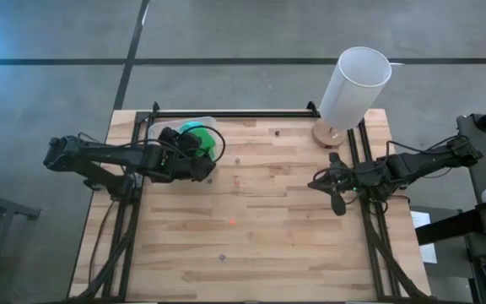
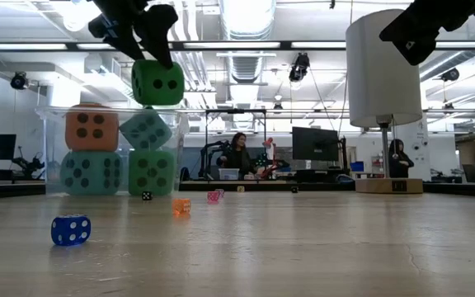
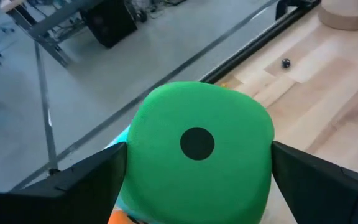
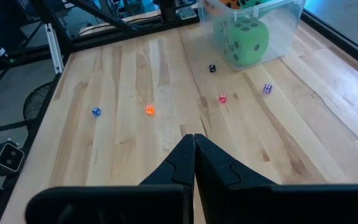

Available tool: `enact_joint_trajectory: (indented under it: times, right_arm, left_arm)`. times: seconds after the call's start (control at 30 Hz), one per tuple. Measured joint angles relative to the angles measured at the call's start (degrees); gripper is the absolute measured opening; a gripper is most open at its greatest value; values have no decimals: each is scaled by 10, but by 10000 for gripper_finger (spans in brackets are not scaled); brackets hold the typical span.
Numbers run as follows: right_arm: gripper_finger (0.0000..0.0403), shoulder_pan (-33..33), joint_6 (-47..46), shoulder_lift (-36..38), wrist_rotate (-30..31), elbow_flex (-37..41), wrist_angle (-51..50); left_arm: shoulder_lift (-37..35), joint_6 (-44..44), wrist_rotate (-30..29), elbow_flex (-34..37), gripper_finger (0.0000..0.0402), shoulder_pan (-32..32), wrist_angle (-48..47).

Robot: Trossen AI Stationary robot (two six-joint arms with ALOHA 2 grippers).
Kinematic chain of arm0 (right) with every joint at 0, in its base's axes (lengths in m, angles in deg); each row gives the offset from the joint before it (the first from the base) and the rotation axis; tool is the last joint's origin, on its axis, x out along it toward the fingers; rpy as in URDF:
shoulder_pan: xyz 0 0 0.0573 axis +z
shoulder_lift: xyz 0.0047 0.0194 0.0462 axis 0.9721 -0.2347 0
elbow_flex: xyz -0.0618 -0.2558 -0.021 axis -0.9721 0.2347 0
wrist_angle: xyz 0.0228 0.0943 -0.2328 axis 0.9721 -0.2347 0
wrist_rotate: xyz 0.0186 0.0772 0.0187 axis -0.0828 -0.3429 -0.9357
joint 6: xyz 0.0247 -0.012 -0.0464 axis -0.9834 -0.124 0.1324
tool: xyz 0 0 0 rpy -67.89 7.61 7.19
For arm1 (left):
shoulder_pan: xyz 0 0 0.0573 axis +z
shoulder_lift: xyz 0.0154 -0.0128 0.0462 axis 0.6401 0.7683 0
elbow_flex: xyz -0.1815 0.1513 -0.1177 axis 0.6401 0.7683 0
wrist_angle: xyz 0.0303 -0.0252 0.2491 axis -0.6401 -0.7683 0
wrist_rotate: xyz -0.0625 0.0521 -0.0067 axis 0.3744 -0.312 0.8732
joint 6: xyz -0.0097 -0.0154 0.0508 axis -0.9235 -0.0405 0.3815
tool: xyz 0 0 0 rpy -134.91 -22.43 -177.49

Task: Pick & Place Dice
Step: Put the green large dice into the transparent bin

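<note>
One green die (image 2: 157, 82) grasped by left tool (image 3: 197, 165) above tub (image 2: 52, 115), fingertips in view; right tool (image 4: 194, 155) clenched, idle

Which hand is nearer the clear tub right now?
Left. The left hand hangs right above the clear tub, gripping a green die. The right hand waits shut across the table, near the white cylinder.

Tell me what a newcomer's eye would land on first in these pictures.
The bright green foam die with black pips, held between the left gripper's fingers above the clear plastic tub at the wooden table's back left. Inside the tub are stacked an orange die, two teal dice and another green one. The tall white cylinder stands back right, beside the idle, shut right gripper.
</note>
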Motion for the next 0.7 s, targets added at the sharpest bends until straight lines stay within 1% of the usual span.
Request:
enact_joint_trajectory:
  times: [0.1,0.3,0.5,0.7]
  right_arm:
    - [8,0,0,0,0,0,0]
    - [8,0,0,0,0,0,0]
    - [8,0,0,0,0,0,0]
    - [8,0,0,0,0,0,0]
  left_arm:
    - [2,4,-13,9,379,0,2]
    - [0,4,-11,49,382,0,38]
    - [0,4,18,54,384,0,54]
    - [0,4,19,55,374,0,59]
